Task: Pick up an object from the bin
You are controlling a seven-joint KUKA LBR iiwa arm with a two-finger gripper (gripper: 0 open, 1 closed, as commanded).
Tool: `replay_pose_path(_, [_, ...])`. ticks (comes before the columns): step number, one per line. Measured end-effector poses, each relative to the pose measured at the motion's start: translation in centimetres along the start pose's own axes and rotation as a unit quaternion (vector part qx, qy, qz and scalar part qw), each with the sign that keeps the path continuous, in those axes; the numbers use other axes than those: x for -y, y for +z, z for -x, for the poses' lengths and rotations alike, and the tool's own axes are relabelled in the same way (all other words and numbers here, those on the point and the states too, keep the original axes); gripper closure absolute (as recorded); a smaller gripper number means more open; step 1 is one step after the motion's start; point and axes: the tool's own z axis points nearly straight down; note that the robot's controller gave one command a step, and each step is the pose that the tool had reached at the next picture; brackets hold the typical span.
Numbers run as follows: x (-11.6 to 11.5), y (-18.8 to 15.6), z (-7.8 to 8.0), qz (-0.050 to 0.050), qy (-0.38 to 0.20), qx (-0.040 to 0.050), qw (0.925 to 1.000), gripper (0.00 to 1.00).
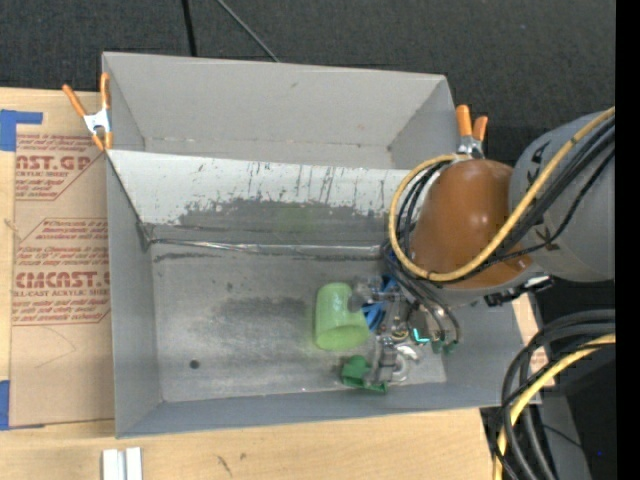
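Note:
My gripper (385, 353) reaches down into the bin's front right corner, under the orange wrist cover. A light green cup-like cylinder (338, 317) lies on its side just left of it, touching or nearly touching the gripper body. A small dark green piece (357, 374) lies on the floor right at the fingertips, near the front wall. I cannot make out whether that piece is between the fingers or only beside them.
The left and middle of the bin floor carry no loose things, only scuff marks and a small dark spot. The arm and its looped cables hang over the bin's right wall.

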Motion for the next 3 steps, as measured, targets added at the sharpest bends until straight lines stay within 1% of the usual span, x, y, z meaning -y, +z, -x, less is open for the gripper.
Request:
replay_pose_path(1, [1.5,7.0,5.4,0.000,-0.004,0.0192,0.9998,0.00])
replay_pose_path(2, [1.4,6.6,5.4,0.000,-0.004,0.0222,0.9997,1.00])
replay_pose_path(3, [2.0,-7.1,4.0,0.000,0.002,0.0084,1.0000,1.00])
